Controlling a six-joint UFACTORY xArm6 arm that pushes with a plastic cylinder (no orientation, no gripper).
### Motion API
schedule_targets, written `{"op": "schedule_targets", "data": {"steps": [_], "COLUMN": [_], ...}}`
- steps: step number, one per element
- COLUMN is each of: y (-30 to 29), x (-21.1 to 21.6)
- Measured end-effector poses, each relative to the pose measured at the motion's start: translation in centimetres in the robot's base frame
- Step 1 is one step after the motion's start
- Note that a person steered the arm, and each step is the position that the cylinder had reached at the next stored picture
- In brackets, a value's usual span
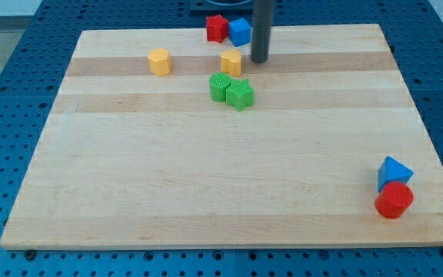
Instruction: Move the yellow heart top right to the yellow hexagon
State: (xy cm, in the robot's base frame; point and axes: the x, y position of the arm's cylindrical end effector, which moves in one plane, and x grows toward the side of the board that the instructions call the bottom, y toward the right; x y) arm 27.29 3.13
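The yellow heart (231, 63) sits near the view's top centre of the wooden board. The yellow hexagon (159, 61) lies to its left, about a hand's width away, at the same height in the view. My tip (259, 60) stands just to the right of the yellow heart, with a small gap between them. The dark rod rises from the tip out of the view's top.
A red star (217, 28) and a blue cube (240, 31) touch each other at the board's top edge (321, 29). A green cylinder (220, 87) and a green star (240, 94) sit just below the heart. A blue triangle (394, 172) and a red cylinder (394, 200) are at the bottom right.
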Motion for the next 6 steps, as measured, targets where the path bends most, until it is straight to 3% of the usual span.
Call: {"op": "schedule_targets", "data": {"steps": [1,3,4,6], "y": [-5.5,-0.2,-1.4,-10.7], "x": [0.0,2.3,4.7,2.8]}}
